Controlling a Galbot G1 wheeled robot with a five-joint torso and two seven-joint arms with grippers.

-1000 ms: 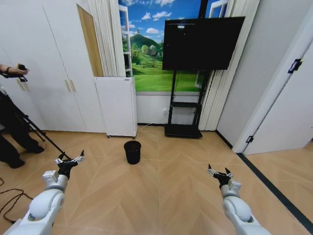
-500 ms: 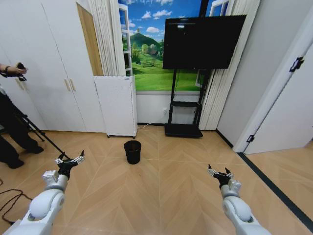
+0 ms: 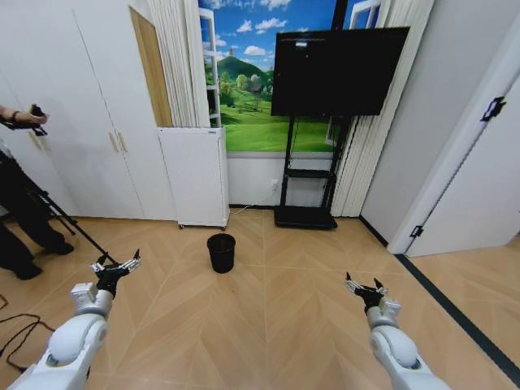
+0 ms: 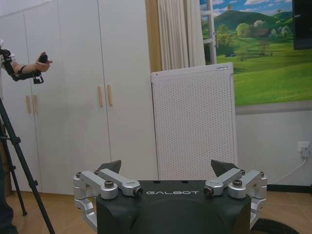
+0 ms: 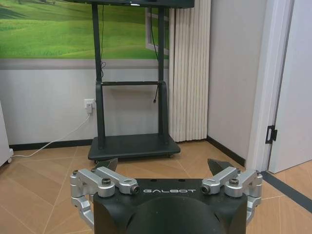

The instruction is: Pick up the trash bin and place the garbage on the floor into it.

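- Black trash bin (image 3: 220, 252) is seen upright on the wood floor (image 3: 268, 317) at 12 o'clock, before the white appliance (image 3: 194, 176).
- Left claw (image 3: 114, 266) is held spread at 9 o'clock.
- Right claw (image 3: 365, 288) is held spread at 3 o'clock.
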